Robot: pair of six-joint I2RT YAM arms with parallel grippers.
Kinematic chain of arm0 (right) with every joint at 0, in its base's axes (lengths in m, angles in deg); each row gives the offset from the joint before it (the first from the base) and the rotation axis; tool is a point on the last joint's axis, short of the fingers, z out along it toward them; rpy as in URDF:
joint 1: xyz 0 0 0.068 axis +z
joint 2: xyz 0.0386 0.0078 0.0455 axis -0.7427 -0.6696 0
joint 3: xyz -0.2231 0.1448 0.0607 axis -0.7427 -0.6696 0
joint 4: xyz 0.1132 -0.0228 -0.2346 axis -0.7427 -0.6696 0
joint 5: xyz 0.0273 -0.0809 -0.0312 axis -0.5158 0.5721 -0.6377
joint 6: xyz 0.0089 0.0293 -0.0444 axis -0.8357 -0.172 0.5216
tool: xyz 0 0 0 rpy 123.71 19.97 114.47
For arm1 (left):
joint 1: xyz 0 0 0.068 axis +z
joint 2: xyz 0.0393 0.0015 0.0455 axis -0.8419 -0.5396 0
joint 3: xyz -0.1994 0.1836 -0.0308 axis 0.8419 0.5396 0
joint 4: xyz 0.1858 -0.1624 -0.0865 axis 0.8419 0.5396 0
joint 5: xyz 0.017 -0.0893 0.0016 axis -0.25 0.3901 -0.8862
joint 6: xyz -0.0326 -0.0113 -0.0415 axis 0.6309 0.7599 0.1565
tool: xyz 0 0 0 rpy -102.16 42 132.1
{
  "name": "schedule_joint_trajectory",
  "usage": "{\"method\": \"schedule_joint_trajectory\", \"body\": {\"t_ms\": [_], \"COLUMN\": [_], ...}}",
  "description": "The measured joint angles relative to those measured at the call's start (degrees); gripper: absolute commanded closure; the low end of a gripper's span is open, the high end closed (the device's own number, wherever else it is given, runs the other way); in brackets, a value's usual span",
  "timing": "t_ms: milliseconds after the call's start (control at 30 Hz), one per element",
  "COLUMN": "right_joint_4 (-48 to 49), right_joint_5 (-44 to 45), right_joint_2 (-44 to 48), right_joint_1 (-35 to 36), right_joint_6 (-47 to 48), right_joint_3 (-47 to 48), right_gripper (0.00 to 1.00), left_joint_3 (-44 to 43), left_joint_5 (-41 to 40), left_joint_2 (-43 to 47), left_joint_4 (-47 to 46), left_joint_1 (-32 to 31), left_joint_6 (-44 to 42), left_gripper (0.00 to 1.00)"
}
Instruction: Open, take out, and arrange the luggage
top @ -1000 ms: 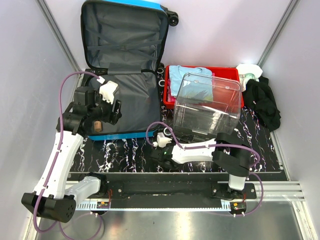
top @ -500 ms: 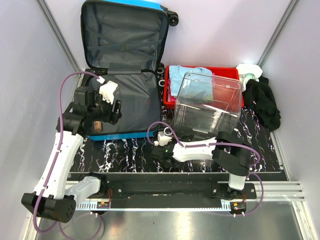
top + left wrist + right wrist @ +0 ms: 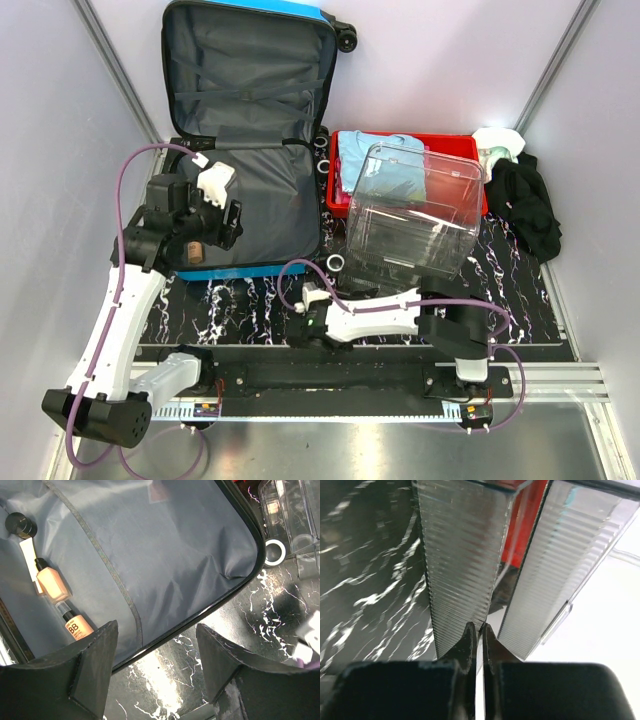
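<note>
While luggage [image 3: 270, 205] lies open, bottles [image 3: 54, 586] rest inside

Black marbled table [image 3: 240, 300] carries luggage [image 3: 270, 200], red tray [image 3: 450, 142], clear bin [image 3: 415, 215].

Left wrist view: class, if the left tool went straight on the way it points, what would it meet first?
Probably the near rim of the luggage. The open left tool is centred on that edge; depth is unclear, so it might instead touch the black marbled table.
</note>
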Motion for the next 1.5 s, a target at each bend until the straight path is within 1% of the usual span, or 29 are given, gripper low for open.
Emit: {"method": "schedule_joint_trajectory", "body": {"t_ms": [133, 300, 500, 633, 900, 1167, 1233, 1300, 1333, 1367, 1400, 1433, 1467, 1500], "right_joint_4": [-3.4, -5.3, -5.1, -5.6, -6.6, -5.4, -4.9, -4.6, -4.6, -4.5, -4.3, -4.2, -4.2, -4.3], "right_joint_5": [-3.9, -9.4, -14.9, -14.6, -10.0, -11.7, -12.8, -13.6, -14.1, -14.5, -15.0, -15.7, -16.0, -16.2], "right_joint_2": [0.0, 0.0, 1.4, 1.6, 2.4, 4.9, 4.9, 5.0, 5.0, 5.0, 5.0, 5.0, 5.0, 5.0], "right_joint_1": [3.5, 7.4, 8.1, 8.1, 8.1, 8.1, 8.0, 8.0, 8.0, 8.0, 8.0, 8.0, 8.0, 8.0], "right_joint_6": [-2.3, -2.8, -1.3, -0.2, 2.8, 5.7, 6.2, 6.5, 6.7, 6.8, 7.0, 7.2, 7.6, 7.6], "right_joint_3": [2.4, 6.8, 7.4, 6.9, 1.4, 0.5, 0.2, -0.3, -0.4, -0.4, -0.3, -0.3, -0.3, -0.2], "right_gripper": [1.0, 1.0, 1.0, 1.0, 1.0, 0.99, 0.93, 0.8, 0.76, 0.65, 0.59, 0.56, 0.46, 0.44], "left_joint_3": [0.0, 0.0, 0.0, 0.0, 0.0, 0.0, 0.0, 0.0, 0.0, 0.0, 0.0, 0.0, 0.0, 0.0], "left_joint_5": [0.0, 0.0, 0.0, 0.0, 0.0, 0.0, 0.0, -0.1, 0.0, 0.0, 0.0, 0.0, 0.0, 0.0], "left_joint_2": [0.2, 0.2, 0.2, 0.2, 0.2, 0.2, 0.2, 0.2, 0.2, 0.2, 0.2, 0.2, 0.2, 0.2], "left_joint_4": [0.0, 0.0, 0.0, 0.0, 0.0, 0.0, 0.0, 0.0, 0.0, 0.0, 0.0, 0.0, 0.0, 0.0], "left_joint_1": [0.0, 0.0, 0.0, 0.0, 0.0, 0.0, 0.0, 0.0, 0.0, 0.0, 0.0, 0.0, 0.0, 0.0], "left_joint_6": [0.0, -0.1, -0.2, -0.2, -0.2, -0.2, -0.2, -0.2, -0.2, -0.2, -0.2, -0.2, -0.2, -0.2], "left_gripper": [0.33, 0.32, 0.32, 0.32, 0.32, 0.32, 0.31, 0.31, 0.31, 0.31, 0.31, 0.31, 0.31, 0.31]}}
